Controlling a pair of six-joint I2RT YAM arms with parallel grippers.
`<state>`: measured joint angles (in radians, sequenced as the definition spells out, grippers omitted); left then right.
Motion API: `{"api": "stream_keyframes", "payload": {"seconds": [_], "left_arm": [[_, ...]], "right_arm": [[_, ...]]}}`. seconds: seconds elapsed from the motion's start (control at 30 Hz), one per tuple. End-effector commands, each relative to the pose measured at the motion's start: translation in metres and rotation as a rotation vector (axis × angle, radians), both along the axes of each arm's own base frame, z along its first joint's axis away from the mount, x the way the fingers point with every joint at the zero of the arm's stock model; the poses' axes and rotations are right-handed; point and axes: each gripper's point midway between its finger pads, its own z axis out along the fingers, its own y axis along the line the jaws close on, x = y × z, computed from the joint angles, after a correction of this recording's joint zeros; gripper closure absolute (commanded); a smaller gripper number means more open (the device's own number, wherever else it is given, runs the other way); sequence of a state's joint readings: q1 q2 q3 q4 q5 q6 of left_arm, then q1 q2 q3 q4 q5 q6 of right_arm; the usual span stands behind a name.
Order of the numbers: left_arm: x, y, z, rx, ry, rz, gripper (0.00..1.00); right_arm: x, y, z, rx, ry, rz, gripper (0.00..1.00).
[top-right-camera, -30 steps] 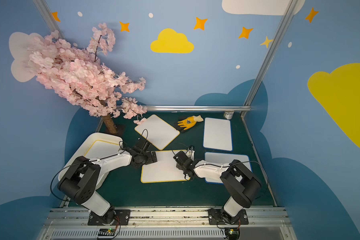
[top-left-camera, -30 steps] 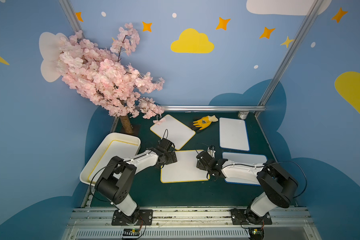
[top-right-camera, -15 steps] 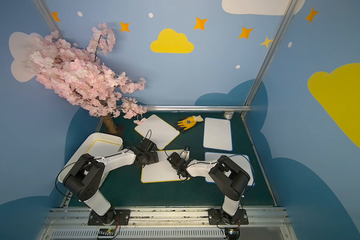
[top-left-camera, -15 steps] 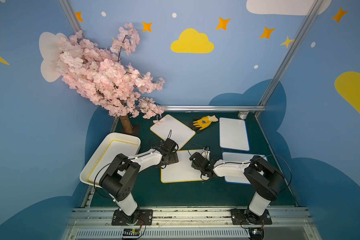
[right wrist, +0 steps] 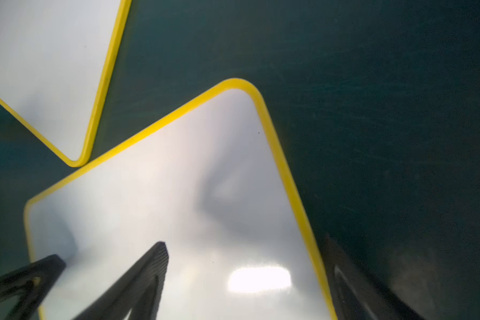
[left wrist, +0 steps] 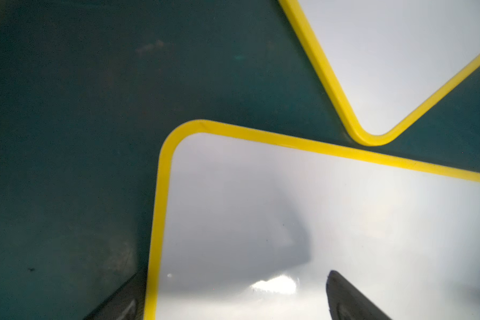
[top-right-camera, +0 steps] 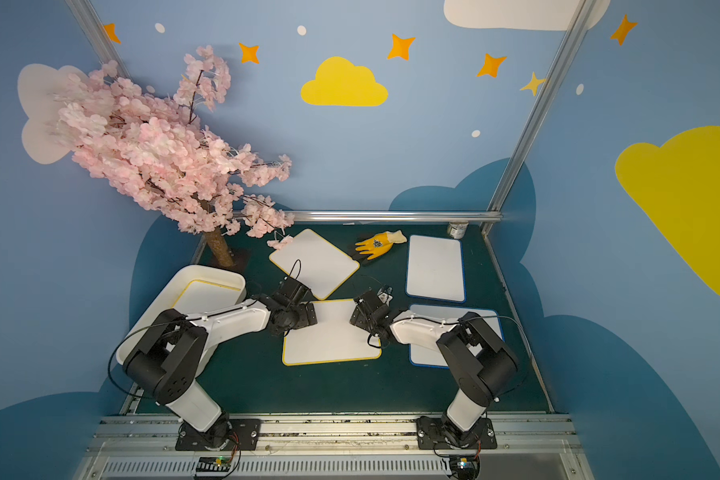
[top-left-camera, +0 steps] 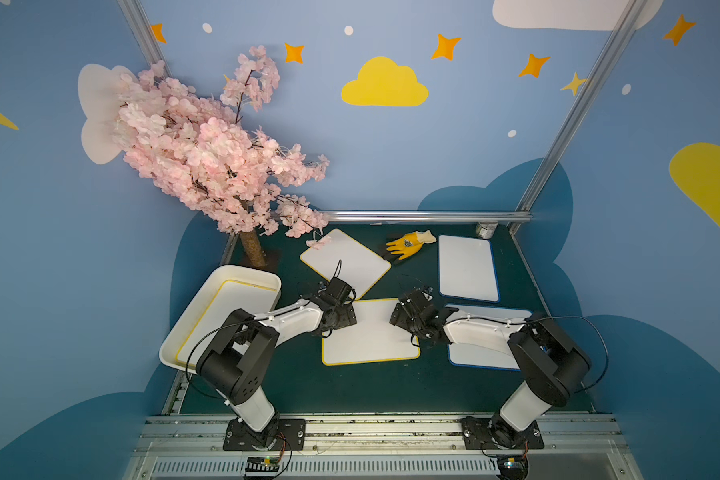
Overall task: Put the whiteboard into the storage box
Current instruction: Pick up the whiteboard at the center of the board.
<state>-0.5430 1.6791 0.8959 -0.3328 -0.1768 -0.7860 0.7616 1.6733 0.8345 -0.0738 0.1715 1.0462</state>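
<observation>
At the middle of the mat (top-left-camera: pixel 350 386): whiteboard (top-left-camera: pixel 371 338) lies flat, its far edge touching a second board's (top-left-camera: pixel 350 259) corner.
Left arm: stretched low and inward, wrist tipped down over the far-left corner.
Left gripper (left wrist: pixel 233 302): spread wide astride the left rim, gripping nothing.
Right arm: mirrored, at the far-right corner.
Right gripper (right wrist: pixel 247 282): wide apart astride the right rim, empty.
Storage box (top-left-camera: pixel 246 272): left of the whiteboard.

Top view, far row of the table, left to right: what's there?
tree trunk → tilted yellow-framed whiteboard → yellow glove → blue-framed whiteboard
</observation>
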Motion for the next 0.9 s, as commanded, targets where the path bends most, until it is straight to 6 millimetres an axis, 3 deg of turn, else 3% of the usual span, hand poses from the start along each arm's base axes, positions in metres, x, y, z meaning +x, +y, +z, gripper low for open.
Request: {"api": "stream_keyframes", "payload": {"seconds": [0.0,0.3,0.6,0.87], "left_arm": [[-0.068,-0.054,-0.042,-0.281,0.319,-0.090,0.01],[-0.069,-0.050,-0.037,-0.269,0.308,-0.097,0.01],[-0.067,-0.042,-0.038,-0.236,0.292,-0.082,0.01],[-0.068,-0.040,-0.040,-0.234,0.300,-0.066,0.01]], "right_arm": [[-0.058,0.037,-0.038,0.263,0.363,0.099,0.14],[-0.070,0.028,-0.039,0.375,0.544,0.048,0.16],[-0.068,0.001,-0.046,0.488,0.642,-0.063,0.16],[-0.064,-0.006,-0.045,0.584,0.643,-0.051,0.16]]}}
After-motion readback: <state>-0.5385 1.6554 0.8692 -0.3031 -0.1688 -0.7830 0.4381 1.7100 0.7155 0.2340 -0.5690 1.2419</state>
